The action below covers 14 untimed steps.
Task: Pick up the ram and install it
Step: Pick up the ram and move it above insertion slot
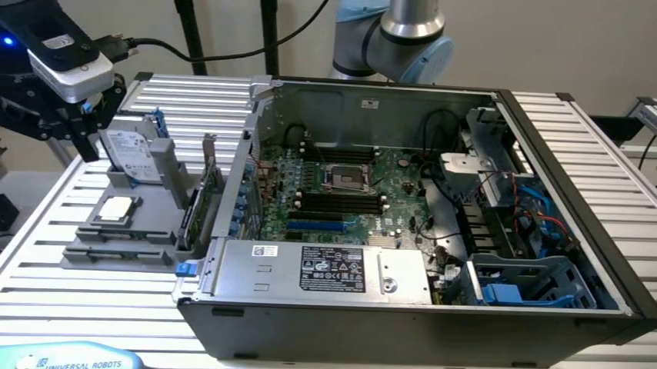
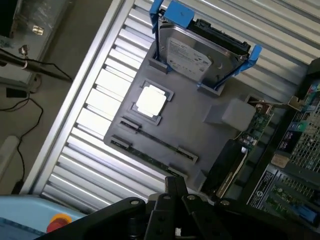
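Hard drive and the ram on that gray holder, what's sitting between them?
A silver processor chip in its square recess lies between the hard drive and the ram, as the wrist view shows.

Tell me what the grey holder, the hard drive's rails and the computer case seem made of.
Grey holder: matte, even grey with moulded pockets; probably plastic.
Hard drive rails: bright blue, slightly glossy; likely plastic.
Computer case: dull grey sheet with folded edges and punched holes; looks like bare sheet metal, probably steel.
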Tool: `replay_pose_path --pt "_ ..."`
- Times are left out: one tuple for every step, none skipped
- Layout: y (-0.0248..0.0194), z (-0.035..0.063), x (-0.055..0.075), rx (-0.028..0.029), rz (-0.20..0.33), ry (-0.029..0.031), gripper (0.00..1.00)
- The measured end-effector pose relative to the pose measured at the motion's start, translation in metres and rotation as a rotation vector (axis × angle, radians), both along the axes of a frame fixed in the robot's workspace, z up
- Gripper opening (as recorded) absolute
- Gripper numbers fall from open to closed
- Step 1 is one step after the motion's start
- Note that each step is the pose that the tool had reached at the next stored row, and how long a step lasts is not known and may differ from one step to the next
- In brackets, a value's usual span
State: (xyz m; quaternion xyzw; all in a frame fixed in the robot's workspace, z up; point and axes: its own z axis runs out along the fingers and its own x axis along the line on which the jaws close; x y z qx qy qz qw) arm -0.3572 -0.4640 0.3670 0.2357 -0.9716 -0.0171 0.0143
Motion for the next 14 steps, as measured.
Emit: replay_pose_path --pt "0.0000 -0.0003 0.0000 0.0000 0.018 0.0000 0.11" --pt "0.0000 -0.0005 0.0000 0.0000 0.036 0.0000 0.11" --pt "0.0000 -0.0008 0.0000 0.0000 0.054 0.0000 0.11" --pt "0.0000 -0.0011 0.0000 0.0000 0.073 0.0000 0.11" --pt "0.0000 -0.0014 0.0000 0.0000 0.092 0.0000 0.11" --pt "0.0000 -0.0017 0.0000 0.0000 0.110 0.0000 0.11" --pt "0.0000 -0.0019 0.0000 -0.0001 0.127 0.0001 0.11" --pt "0.0000 -0.0023 0.0000 0.0000 0.146 0.0000 0.11" --pt "0.0000 -0.0026 0.0000 -0.0001 0.163 0.0001 0.11" --pt "0.0000 -0.0029 0.0000 -0.0001 0.183 0.0001 0.11" --pt "0.0000 -0.0032 0.0000 0.0000 0.200 0.0000 0.11" --pt "0.0000 -0.0036 0.0000 0.0000 0.218 0.0000 0.11" --pt "0.0000 -0.0039 0.0000 0.0000 0.236 0.0001 0.11" --pt "0.0000 -0.0042 0.0000 0.0000 0.254 0.0001 0.11"
